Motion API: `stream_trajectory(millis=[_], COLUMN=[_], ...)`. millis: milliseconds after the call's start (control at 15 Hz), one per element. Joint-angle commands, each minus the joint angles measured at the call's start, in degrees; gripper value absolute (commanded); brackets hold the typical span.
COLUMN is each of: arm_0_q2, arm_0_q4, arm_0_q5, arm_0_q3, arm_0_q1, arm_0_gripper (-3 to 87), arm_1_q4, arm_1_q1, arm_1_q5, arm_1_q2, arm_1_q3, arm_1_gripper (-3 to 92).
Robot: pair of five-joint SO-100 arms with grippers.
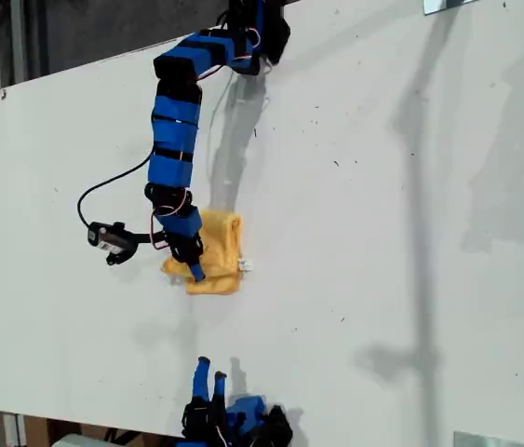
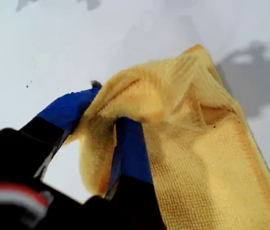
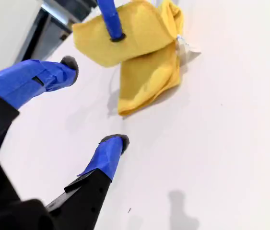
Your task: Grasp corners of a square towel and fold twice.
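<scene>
The yellow-orange towel (image 1: 220, 250) lies folded into a small bundle on the white table (image 1: 382, 233), left of centre in the exterior view. Its white tag (image 1: 245, 265) pokes out on the exterior view's right side. My first gripper (image 1: 194, 270) reaches down from the far edge and is shut on a raised fold of the towel (image 2: 211, 167); cloth bunches between its blue fingers (image 2: 132, 148). My second gripper (image 3: 94, 103) stands open above bare table, short of the towel (image 3: 144, 72) and its tag (image 3: 185, 45). It sits at the near table edge (image 1: 210, 374).
A wrist camera with a black cable (image 1: 108, 237) juts from the first arm toward the exterior view's left. Metal plates sit at the exterior view's top right (image 1: 448, 5) and bottom right (image 1: 485, 440). The table's far edge runs diagonally across the exterior view's top left.
</scene>
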Motion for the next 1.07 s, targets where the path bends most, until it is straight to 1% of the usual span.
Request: stream_trajectory(millis=[0,200,267,333,400,467,533,667,800,867,933,1000], arm_0_q2=[-1.49,-2.72,-2.99,-3.69,-4.83,-7.65,-10.20,-7.91,1.49,6.06,9.93,12.57], arm_0_q4=[-1.23,-1.49,-1.49,-2.64,-6.33,-10.46,-13.10,-13.54,-13.27,-12.13,-10.90,-10.02], arm_0_q5=[0.44,0.97,0.70,0.00,-1.14,-2.55,-3.78,-6.06,-9.23,-10.90,-12.30,-13.18], arm_0_q3=[-0.18,-0.35,-0.44,0.70,4.04,6.68,7.82,11.87,19.60,22.76,24.96,26.46], arm_0_q1=[-0.18,-0.70,-0.62,-0.18,1.67,4.31,6.33,8.26,10.28,11.51,12.57,13.62], arm_0_gripper=[26.7,26.7,26.7,26.7,27.0,27.1,27.1,27.1,27.1,27.0,27.1,27.1], arm_1_q4=[-0.26,5.89,10.81,15.82,18.81,19.60,20.39,21.71,26.37,32.34,40.78,45.35], arm_1_q1=[0.00,1.49,1.93,2.37,2.55,2.11,1.32,-1.76,-3.60,-4.66,-5.27,-6.06], arm_1_q5=[0.00,-0.62,-0.26,0.09,1.32,3.52,6.59,14.24,22.59,26.02,28.21,29.97], arm_1_q2=[3.52,12.57,16.35,22.76,32.08,43.07,53.79,75.15,103.10,121.55,135.70,134.21], arm_1_q3=[-2.99,2.72,4.92,10.72,20.83,33.49,46.05,67.85,87.54,94.66,97.65,94.31], arm_1_gripper=[32.6,32.3,31.4,30.4,30.2,30.2,30.2,30.0,29.5,29.2,28.9,29.0])
